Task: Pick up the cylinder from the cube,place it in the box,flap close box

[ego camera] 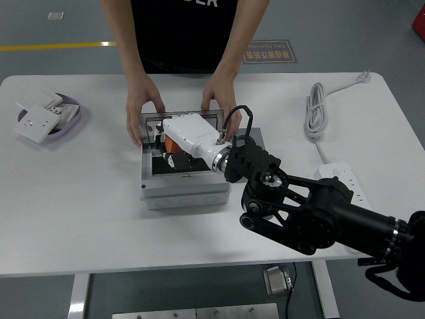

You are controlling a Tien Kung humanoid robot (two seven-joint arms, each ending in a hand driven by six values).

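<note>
The orange cylinder (170, 142) is held by the right hand (166, 143) inside the open grey box (186, 189), toward the table's far edge. It is judged light, rigid and smooth; its curved sides are best gripped. The box is steadied by a person's hands (143, 109).

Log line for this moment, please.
right hand: holds orange cylinder inside open box | person's hands: steadying lid | flap: not closed
</note>
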